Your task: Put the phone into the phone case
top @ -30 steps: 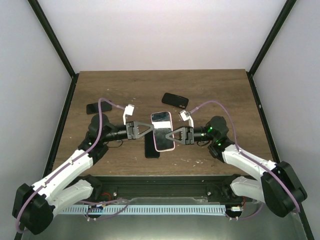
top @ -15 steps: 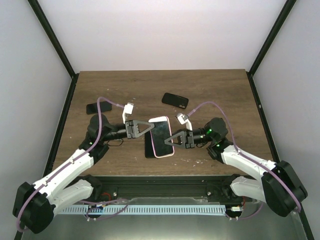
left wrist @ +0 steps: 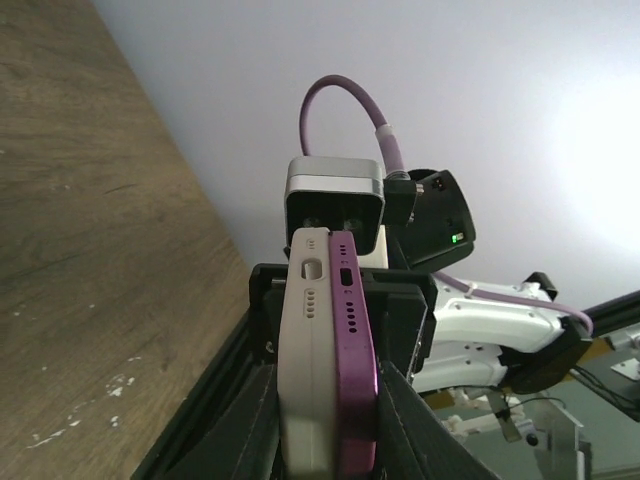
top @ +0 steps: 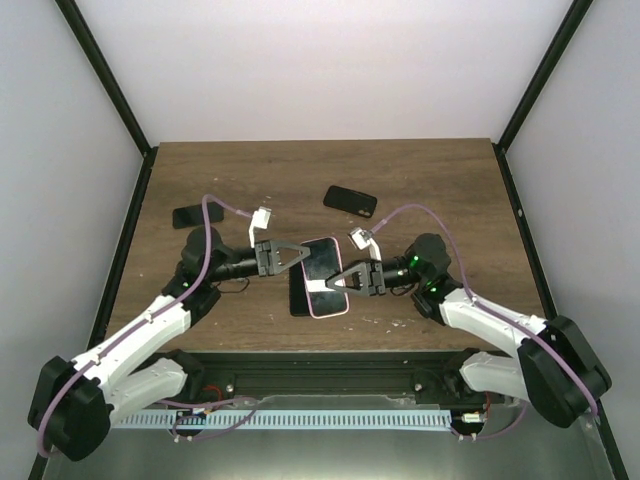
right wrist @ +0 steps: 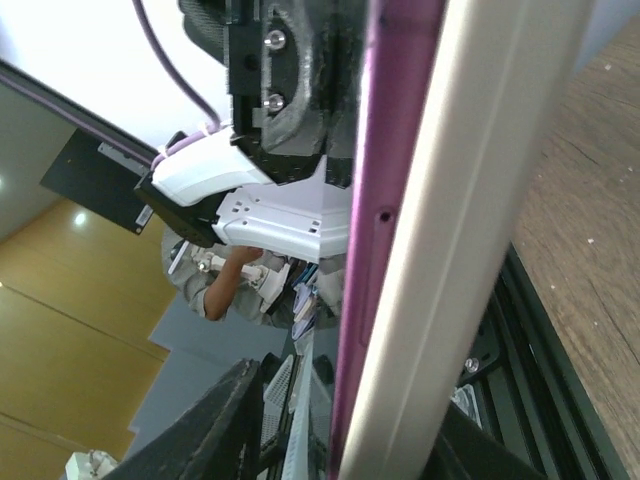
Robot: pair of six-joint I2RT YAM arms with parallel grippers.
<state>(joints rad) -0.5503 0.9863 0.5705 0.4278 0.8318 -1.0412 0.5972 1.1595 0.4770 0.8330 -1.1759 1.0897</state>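
A purple phone (top: 322, 272) and a pale pink phone case (top: 330, 305) are pressed together and held above the table between both arms. My left gripper (top: 300, 258) is shut on their far left end. In the left wrist view the case (left wrist: 305, 350) lies on the left and the phone (left wrist: 356, 340) on the right, edge on, between the jaws of the left gripper (left wrist: 328, 410). My right gripper (top: 333, 284) is closing around the near right side. In the right wrist view the right gripper's open fingers stand either side of the phone and case (right wrist: 470, 200).
A dark phone (top: 299, 300) lies flat on the table under the held pair. A black phone (top: 350, 201) lies at the back middle and another (top: 190, 215) at the back left. The table's near edge (top: 320, 350) is close below the grippers.
The right gripper has moved a little toward the near edge, and the left gripper has barely moved.
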